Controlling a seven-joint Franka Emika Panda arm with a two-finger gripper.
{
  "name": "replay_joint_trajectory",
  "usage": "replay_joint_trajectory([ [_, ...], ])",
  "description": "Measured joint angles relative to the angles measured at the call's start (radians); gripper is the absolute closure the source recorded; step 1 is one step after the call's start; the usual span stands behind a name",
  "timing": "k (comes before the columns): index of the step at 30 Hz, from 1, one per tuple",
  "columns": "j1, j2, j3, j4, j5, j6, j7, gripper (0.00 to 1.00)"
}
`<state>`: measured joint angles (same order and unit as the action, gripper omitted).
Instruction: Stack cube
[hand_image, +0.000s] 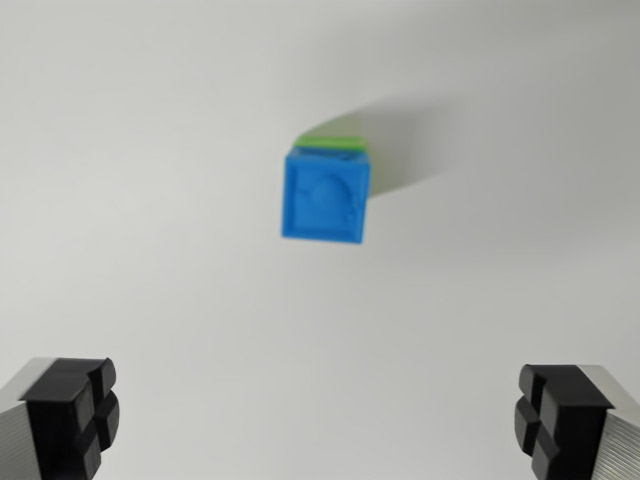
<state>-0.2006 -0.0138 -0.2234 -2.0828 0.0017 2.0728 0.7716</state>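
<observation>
Blue cube (326, 197) sits on top of the green cube (332, 142), mid white worktop (150, 150); jaws (320, 420) spread wide, holding nothing, well clear.

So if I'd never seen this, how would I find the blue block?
Start from the plain white table that fills the wrist view. Near the middle, slightly above centre, sits a small stack, and the blue cube is its top. Below it only a strip of the green cube peeks out at its far edge.
</observation>
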Motion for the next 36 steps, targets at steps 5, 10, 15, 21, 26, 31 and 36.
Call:
replay_joint_trajectory([
  [5, 0.0, -0.011, 0.001, 0.022, -0.002, -0.033, 0.002, 0.0],
  [10, 0.0, -0.019, 0.001, 0.042, -0.004, -0.06, 0.003, 0.0],
  [15, 0.0, -0.022, 0.002, 0.054, -0.005, -0.077, 0.004, 0.0],
  [21, 0.0, -0.024, 0.002, 0.063, -0.005, -0.088, 0.005, 0.0],
  [26, 0.0, -0.023, 0.002, 0.063, -0.005, -0.088, 0.005, 0.0],
  [31, 0.0, -0.022, 0.002, 0.063, -0.005, -0.088, 0.005, 0.0],
  [36, 0.0, -0.022, 0.002, 0.063, -0.005, -0.088, 0.005, 0.0],
])
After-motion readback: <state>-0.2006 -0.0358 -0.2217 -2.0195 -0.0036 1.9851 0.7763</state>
